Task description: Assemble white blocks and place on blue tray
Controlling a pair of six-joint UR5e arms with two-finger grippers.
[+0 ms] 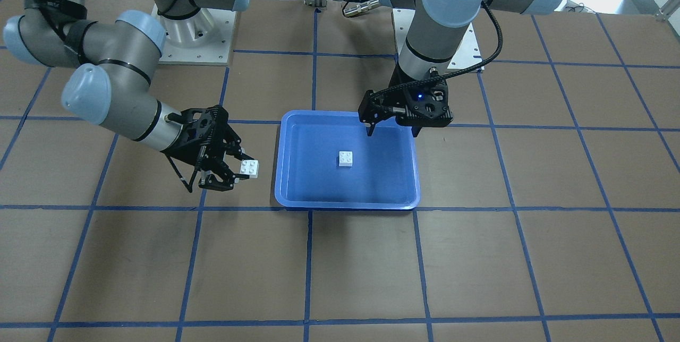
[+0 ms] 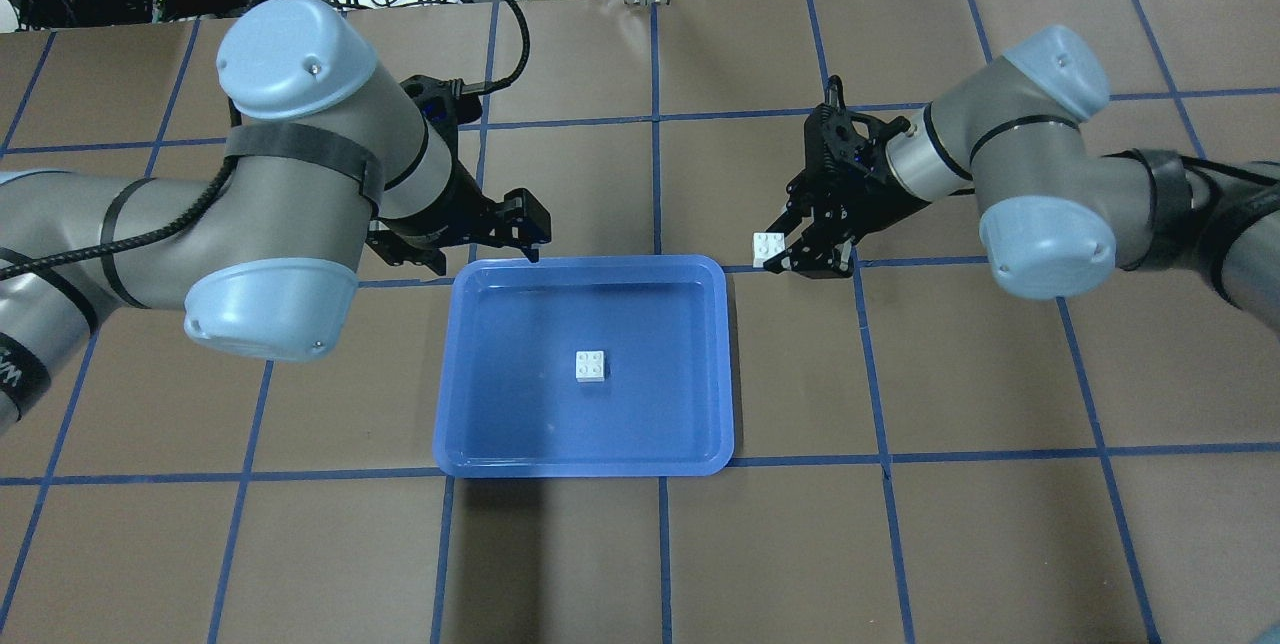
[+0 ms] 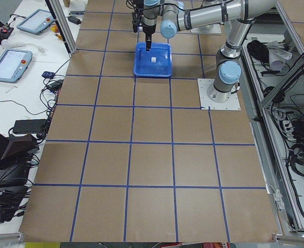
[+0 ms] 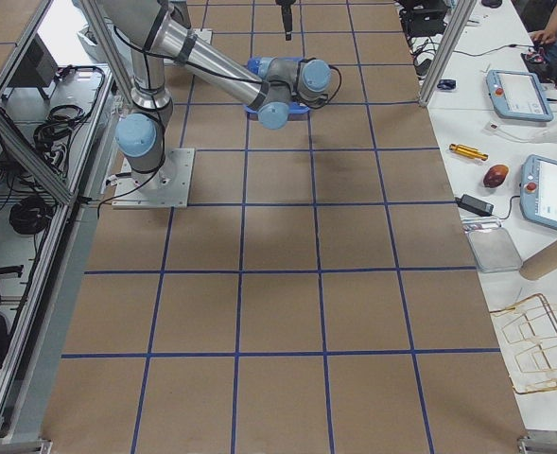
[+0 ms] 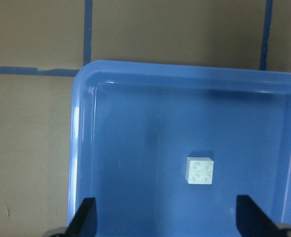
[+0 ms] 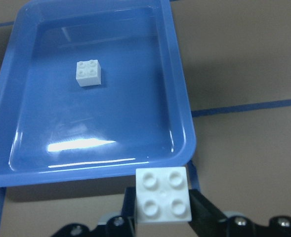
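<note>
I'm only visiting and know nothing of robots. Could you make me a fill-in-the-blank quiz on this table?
The block lying in the blue tray shows ____ studs on top.
The right gripper holds a second block, coloured ____.
The left gripper hangs ____, holding nothing.
Missing words: four; white; open.

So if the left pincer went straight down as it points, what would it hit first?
The left pincer probably meets the blue tray near its edge, rim or floor unclear; the white block inside lies off that line.
</note>
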